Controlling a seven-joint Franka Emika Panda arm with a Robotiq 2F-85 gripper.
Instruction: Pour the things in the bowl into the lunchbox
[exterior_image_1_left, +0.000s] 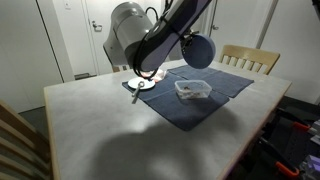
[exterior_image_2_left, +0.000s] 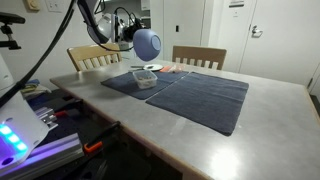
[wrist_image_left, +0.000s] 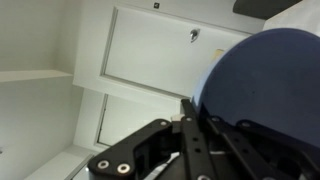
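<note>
My gripper (exterior_image_1_left: 188, 42) is shut on the rim of the blue-purple bowl (exterior_image_1_left: 199, 52) and holds it in the air, tipped on its side, above the clear lunchbox (exterior_image_1_left: 192, 89). The lunchbox sits on a dark blue cloth (exterior_image_1_left: 200, 100). In an exterior view the bowl (exterior_image_2_left: 147, 44) hangs over the lunchbox (exterior_image_2_left: 146, 78). In the wrist view the bowl's inside fills the right side, with the black fingers (wrist_image_left: 195, 125) clamped on its edge. Nothing shows inside the bowl.
A small white plate (exterior_image_1_left: 148, 77) with a utensil (exterior_image_1_left: 133, 90) lies behind the arm near the cloth's corner. Two wooden chairs (exterior_image_2_left: 199, 57) (exterior_image_2_left: 88, 57) stand at the table's far side. A white door (wrist_image_left: 150, 70) shows in the wrist view.
</note>
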